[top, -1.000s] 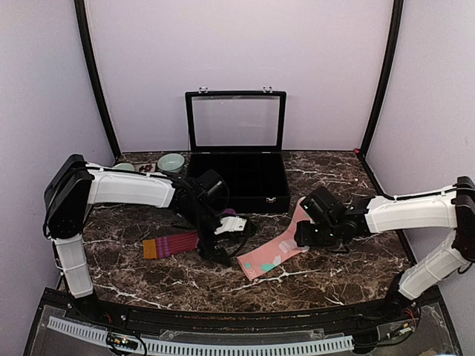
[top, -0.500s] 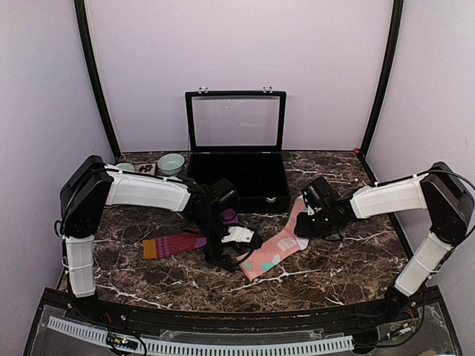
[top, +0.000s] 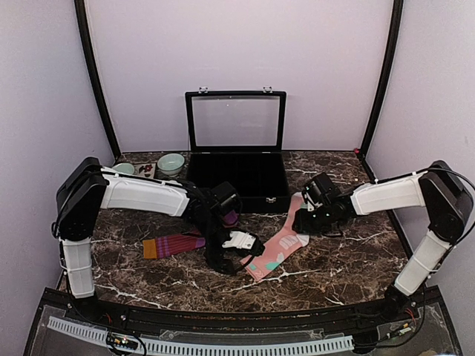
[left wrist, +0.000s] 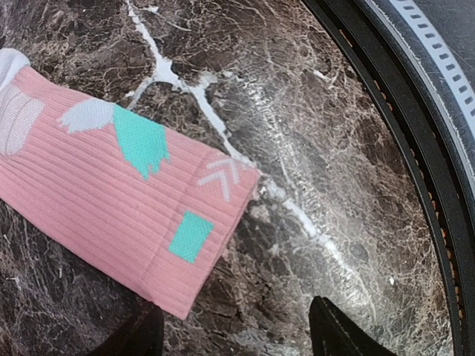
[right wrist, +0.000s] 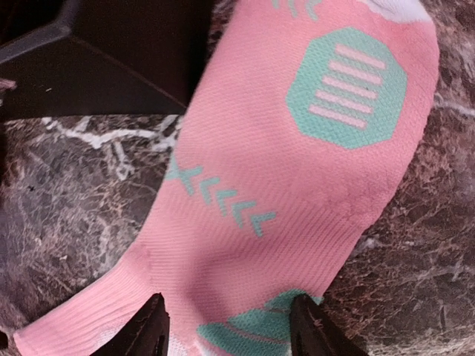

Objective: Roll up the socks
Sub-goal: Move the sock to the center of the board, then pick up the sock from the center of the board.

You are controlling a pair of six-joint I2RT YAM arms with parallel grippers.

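Left gripper [left wrist: 236, 335] hangs over the pink sock [left wrist: 96, 200] at its cuff, jaws apart, holding nothing. Right gripper [right wrist: 228, 330] straddles the other end, fingers spread, no pinch. Maroon sock [top: 174, 243] lies alongside on the table [top: 341, 259].

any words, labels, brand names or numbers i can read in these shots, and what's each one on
No readable text, number or brand shows in any view.
salmon-pink sock: only patterns, mint chevrons and a striped mint octagon, no letters.
maroon sock: stripes only.
black case: no label visible.
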